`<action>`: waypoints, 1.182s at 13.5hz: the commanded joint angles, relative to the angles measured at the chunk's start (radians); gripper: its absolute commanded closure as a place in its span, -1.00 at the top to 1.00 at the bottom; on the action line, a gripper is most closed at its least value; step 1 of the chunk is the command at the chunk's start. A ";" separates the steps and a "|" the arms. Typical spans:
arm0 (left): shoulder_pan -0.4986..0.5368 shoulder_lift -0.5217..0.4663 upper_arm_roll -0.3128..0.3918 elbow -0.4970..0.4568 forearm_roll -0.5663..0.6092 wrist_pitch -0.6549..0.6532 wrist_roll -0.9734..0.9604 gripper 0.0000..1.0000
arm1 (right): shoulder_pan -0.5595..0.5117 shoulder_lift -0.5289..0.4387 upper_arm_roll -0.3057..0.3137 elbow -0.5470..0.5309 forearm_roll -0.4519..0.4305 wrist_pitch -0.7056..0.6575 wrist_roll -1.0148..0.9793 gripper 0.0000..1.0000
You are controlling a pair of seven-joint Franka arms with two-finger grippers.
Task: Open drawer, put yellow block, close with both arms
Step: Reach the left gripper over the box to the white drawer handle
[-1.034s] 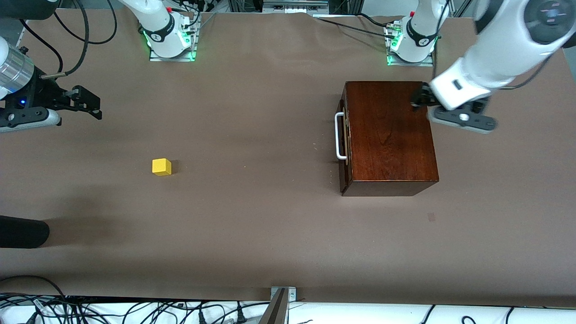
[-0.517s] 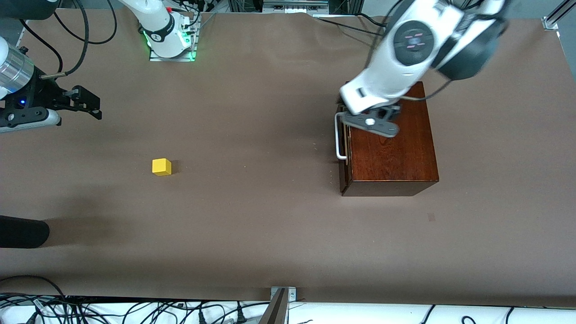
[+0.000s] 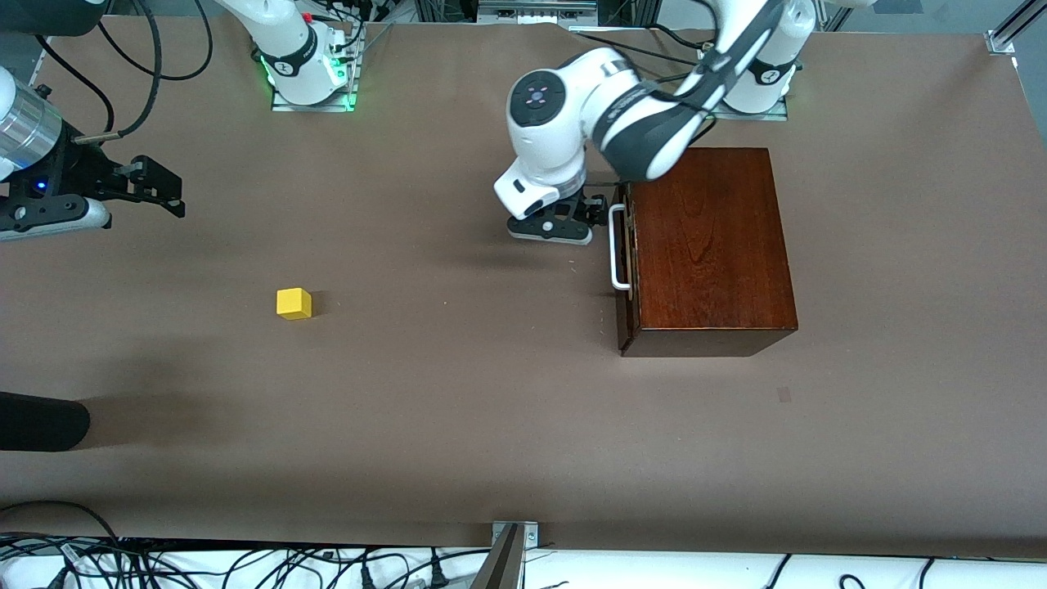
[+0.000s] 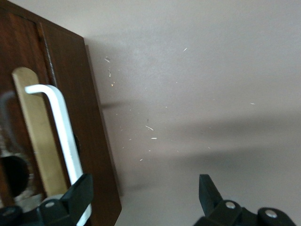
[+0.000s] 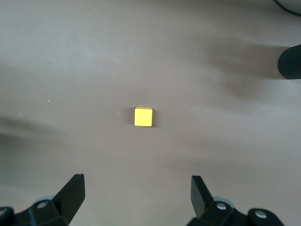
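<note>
The dark mahogany box (image 3: 707, 245) stands toward the left arm's end of the table. Its drawer (image 3: 624, 254) is shut, with the white bar handle (image 3: 617, 249) facing the table's middle. My left gripper (image 3: 595, 214) is open and empty, low in front of the drawer at the handle's end farther from the front camera. In the left wrist view the handle (image 4: 61, 136) runs by one finger (image 4: 77, 195) of the left gripper (image 4: 143, 190). The yellow block (image 3: 294, 303) lies on the table toward the right arm's end. My right gripper (image 3: 168, 192) waits open in the air; its wrist view shows its fingers (image 5: 136, 188) apart and the block (image 5: 143, 117) below.
A black rounded object (image 3: 41, 421) juts in over the table edge at the right arm's end; it also shows in the right wrist view (image 5: 289, 63). The brown table cover (image 3: 458, 393) is bare between the block and the box. Cables run along the front edge.
My left arm has swung from the box's corner nearest its base, across the box top, down to in front of the drawer handle. The right arm, block and box have not moved.
</note>
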 commanded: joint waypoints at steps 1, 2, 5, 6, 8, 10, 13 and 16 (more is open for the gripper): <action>-0.015 0.041 0.004 0.018 0.090 -0.033 -0.040 1.00 | -0.008 -0.004 0.008 0.004 -0.013 -0.001 -0.005 1.00; -0.017 0.048 0.005 0.012 0.124 -0.056 -0.048 1.00 | -0.008 -0.004 0.008 0.004 -0.013 -0.001 -0.005 1.00; -0.015 0.054 0.007 0.001 0.162 -0.105 -0.054 1.00 | -0.008 -0.004 0.008 0.004 -0.013 -0.001 -0.005 1.00; -0.015 0.048 0.007 0.004 0.162 -0.112 -0.055 1.00 | -0.008 -0.004 0.008 0.004 -0.012 -0.002 -0.005 1.00; -0.017 0.047 0.007 0.008 0.164 -0.152 -0.054 1.00 | -0.008 -0.004 0.008 0.004 -0.013 -0.001 -0.005 1.00; -0.017 0.045 0.006 0.003 0.197 -0.171 -0.054 1.00 | -0.008 -0.004 0.008 0.004 -0.013 -0.002 -0.005 1.00; -0.023 0.048 0.004 0.003 0.221 -0.192 -0.054 1.00 | -0.008 -0.004 0.008 0.004 -0.013 -0.002 -0.005 1.00; -0.021 0.082 0.007 -0.005 0.253 -0.186 -0.057 1.00 | -0.008 -0.004 0.008 0.004 -0.013 -0.009 -0.007 1.00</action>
